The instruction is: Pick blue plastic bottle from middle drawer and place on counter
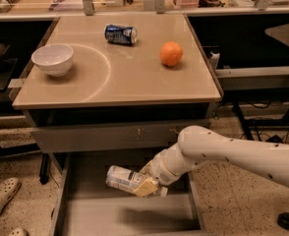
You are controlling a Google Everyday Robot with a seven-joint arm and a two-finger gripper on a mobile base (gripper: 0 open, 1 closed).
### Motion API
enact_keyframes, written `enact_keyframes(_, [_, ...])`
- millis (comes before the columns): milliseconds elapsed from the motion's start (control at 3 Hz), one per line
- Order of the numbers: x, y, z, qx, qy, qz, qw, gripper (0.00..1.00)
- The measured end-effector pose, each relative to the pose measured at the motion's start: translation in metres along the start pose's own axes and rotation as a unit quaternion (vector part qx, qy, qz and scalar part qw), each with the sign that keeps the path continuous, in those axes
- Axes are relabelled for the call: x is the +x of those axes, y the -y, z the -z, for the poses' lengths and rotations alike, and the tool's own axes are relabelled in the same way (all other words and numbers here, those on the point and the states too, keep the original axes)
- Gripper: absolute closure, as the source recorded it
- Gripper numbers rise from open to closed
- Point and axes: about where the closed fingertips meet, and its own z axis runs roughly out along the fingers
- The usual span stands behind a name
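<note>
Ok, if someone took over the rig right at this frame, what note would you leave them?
The claw is shut on the blue plastic bottle, below the counter front, over the open middle drawer.
The bottle lies sideways in the grasp, off the drawer floor, with its shadow beneath it.
On the counter: white bowl, blue can, orange.
Done: bottle grasped and off the floor.
Left: raise it clear and set it on the counter.

The arm (pixel 243 154) reaches low from the right, jaws clamped on the blue plastic bottle (pixel 121 178).
</note>
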Motion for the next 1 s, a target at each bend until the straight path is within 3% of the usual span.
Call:
enact_keyframes(333, [-0.012,-0.019,0.039,0.012,0.004,-0.007,0.9999,1.0])
enact_keyframes(1000, [-0.066,-0.043,0.117,0.068,-0.001,0.04,0.9969,1.0])
